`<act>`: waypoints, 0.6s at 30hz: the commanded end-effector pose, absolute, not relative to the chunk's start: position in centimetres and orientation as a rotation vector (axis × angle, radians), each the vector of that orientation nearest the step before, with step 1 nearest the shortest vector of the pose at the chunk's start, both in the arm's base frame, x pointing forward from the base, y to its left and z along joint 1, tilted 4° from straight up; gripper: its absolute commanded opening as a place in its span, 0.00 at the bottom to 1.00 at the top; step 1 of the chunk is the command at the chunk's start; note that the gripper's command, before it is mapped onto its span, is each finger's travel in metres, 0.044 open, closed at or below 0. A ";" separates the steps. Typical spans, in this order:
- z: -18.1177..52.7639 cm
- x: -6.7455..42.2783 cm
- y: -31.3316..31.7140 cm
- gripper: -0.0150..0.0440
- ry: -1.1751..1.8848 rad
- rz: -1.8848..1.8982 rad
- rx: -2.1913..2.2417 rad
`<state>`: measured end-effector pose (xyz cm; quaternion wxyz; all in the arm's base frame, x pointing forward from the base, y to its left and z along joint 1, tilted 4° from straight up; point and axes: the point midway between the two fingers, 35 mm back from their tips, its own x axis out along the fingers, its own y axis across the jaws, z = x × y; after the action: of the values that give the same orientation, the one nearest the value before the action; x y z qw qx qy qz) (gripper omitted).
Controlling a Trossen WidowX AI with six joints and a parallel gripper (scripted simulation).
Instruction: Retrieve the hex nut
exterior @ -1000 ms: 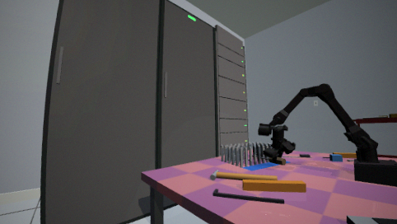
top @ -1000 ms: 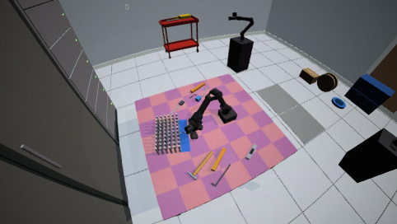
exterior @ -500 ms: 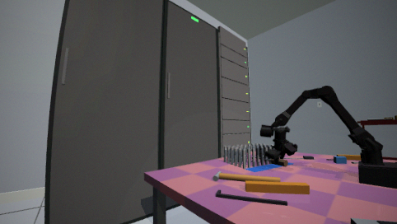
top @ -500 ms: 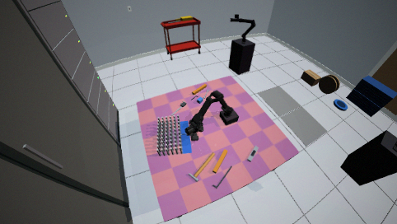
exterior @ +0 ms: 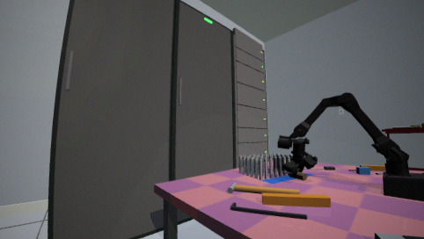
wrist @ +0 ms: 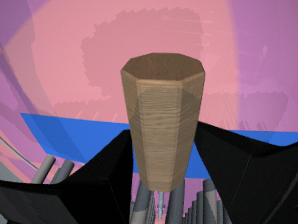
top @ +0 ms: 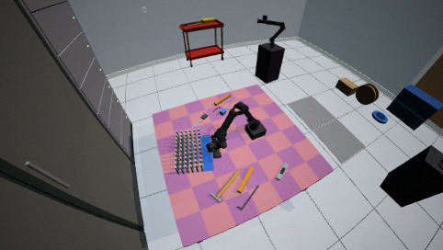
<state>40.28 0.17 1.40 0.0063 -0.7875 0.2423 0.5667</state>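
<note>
The pincer [top: 214, 148] is clamped on a wooden handle [wrist: 162, 119], probably a hooked tool's, jaws held partly apart by it. Just beneath lies the blue taped strip [top: 206, 153]; the spacers [top: 187, 151] stand just beyond. The nut is not discernible.

Top view: high and far, looking obliquely down on the whole checkered table [top: 294, 152] and surrounding floor; gripper [top: 214, 148] is small, near frame centre.

Exterior view: low, near table-edge height, from off a table [exterior: 198, 198] corner, facing along the surface; gripper [exterior: 299, 169] mid-distance, right of centre.

Wrist view: very close, looking out between the jaws along the held wooden handle [wrist: 162, 119].

Shared by all three: blue strip [top: 208, 158] [exterior: 274, 179] [wrist: 73, 132] and spacers [top: 187, 152] [exterior: 259, 164] [wrist: 200, 219] at the jaws.
</note>
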 end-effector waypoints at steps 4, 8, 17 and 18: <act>0.8 40.2 0.1 0.25 0.754 1.782 -2.461; 0.9 40.1 0.1 0.25 0.754 1.782 -2.461; 0.8 39.7 0.3 0.25 0.754 1.782 -2.461; 0.8 39.6 0.3 0.25 0.754 1.782 -2.460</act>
<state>39.86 0.21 0.90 0.0042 -0.7861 0.2412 0.5692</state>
